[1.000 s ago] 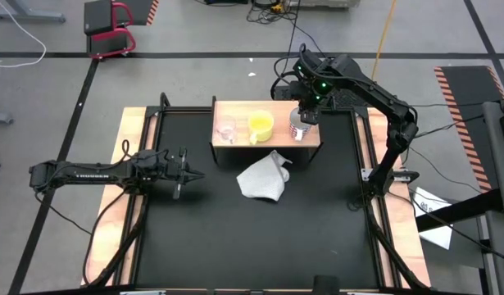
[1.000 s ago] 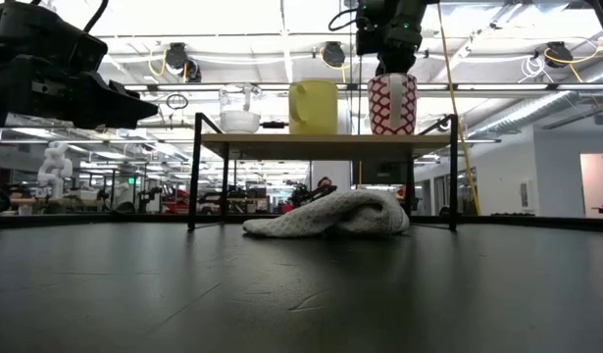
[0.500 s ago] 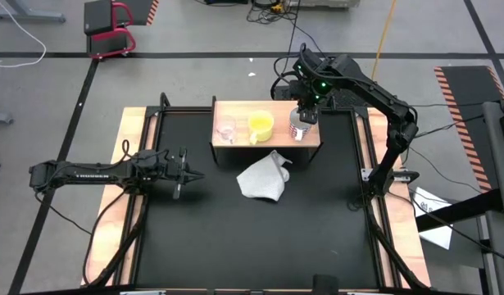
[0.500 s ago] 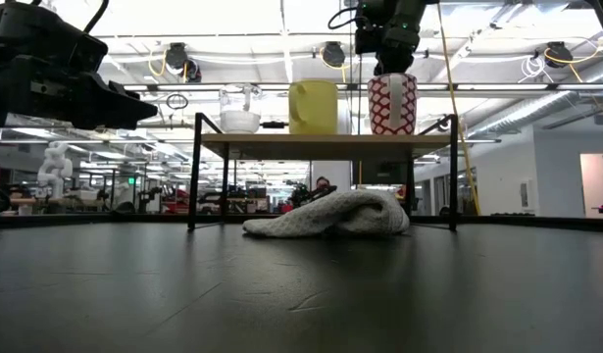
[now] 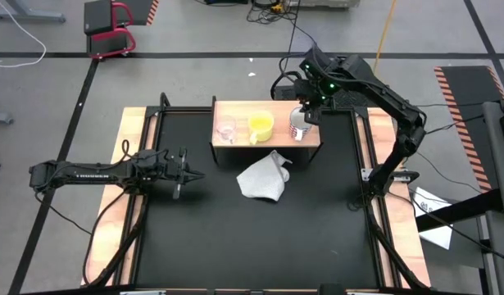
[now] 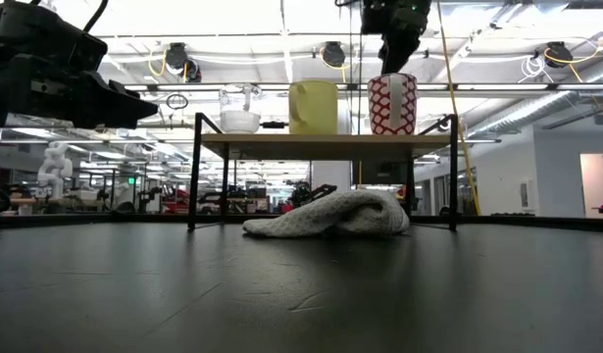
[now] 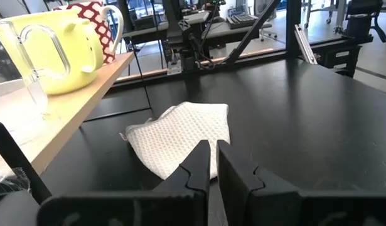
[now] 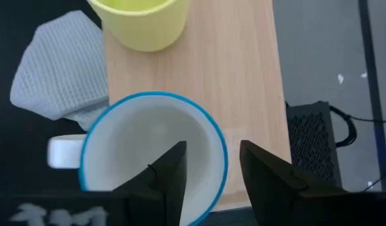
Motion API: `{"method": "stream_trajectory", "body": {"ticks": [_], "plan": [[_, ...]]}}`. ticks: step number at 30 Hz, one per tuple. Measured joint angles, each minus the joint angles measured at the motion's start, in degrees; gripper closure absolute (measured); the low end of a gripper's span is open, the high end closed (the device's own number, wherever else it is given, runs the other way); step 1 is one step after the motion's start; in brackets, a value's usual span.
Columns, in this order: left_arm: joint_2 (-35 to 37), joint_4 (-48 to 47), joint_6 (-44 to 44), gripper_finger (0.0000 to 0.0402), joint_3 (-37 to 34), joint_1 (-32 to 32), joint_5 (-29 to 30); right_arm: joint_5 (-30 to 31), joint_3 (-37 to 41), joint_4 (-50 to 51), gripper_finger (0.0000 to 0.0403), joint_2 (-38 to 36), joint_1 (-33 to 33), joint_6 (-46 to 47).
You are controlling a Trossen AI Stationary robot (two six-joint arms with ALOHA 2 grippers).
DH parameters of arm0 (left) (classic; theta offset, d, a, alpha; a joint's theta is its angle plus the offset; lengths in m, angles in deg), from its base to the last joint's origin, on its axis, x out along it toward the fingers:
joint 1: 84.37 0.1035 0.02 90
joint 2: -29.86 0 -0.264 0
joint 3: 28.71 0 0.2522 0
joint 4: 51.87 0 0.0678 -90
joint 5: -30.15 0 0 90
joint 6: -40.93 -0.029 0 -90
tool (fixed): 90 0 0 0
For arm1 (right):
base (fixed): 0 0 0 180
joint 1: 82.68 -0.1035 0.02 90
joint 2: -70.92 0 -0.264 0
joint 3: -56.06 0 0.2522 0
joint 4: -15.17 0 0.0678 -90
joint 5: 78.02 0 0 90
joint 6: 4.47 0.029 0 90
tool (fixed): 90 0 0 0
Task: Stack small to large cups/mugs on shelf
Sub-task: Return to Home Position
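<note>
The light-wood shelf (image 5: 276,111) stands at the table's far middle. On it, in a row from left to right, stand the clear glass cup (image 5: 226,131), the yellow cup (image 5: 261,124) and the white patterned mug (image 5: 298,129). All three stand upright on their bases, as the low view shows for the mug (image 6: 392,103). My right gripper (image 8: 211,147) is open just above the mug's rim (image 8: 219,157), one finger over the hollow and one outside the wall, and it also shows in the low view (image 6: 397,49). My left gripper (image 5: 183,173) is shut and empty at the table's left.
A grey-white cloth (image 5: 265,179) lies crumpled on the black tabletop just in front of the shelf, partly under its near edge (image 6: 330,216). Wooden strips (image 5: 124,164) run along the table's left and right sides.
My right gripper has gone up off the patterned mug's rim and a little toward the far right. The mug stays upright on the shelf's right end.
</note>
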Motion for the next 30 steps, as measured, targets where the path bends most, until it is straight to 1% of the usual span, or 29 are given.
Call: {"method": "stream_trajectory", "body": {"ticks": [12, 15, 20, 21, 26, 30], "plan": [[0.0, 0.0, 0.3, 0.0371, 0.0, 0.0, 0.0, 0.0, 0.0, 1.3, 0.0268, -5.8, -3.7, 0.7], [0.0, 0.0, 0.6, 0.0371, 0.0, 0.0, 0.0, 0.0, 0.0, 1.8, 0.0295, -7.4, -4.9, 0.7], [0.0, 0.0, 1.3, 0.0371, 0.0, 0.0, 0.0, 0.0, 0.0, 3.5, 0.0383, -10.7, -7.5, 1.3], [0.0, 0.0, 1.4, 0.0371, 0.0, 0.0, 0.0, 0.0, 0.0, 4.4, 0.0393, -11.4, -8.3, 1.3], [0.0, 0.0, 1.5, 0.0371, 0.0, 0.0, 0.0, 0.0, 3.3, 4.6, 0.0399, -15.9, -12.4, 4.6], [0.0, 0.0, 1.5, 0.0371, 0.0, 0.0, 0.0, 0.0, 10.0, 1.4, 0.0401, -21.6, -15.2, 7.2]]}}
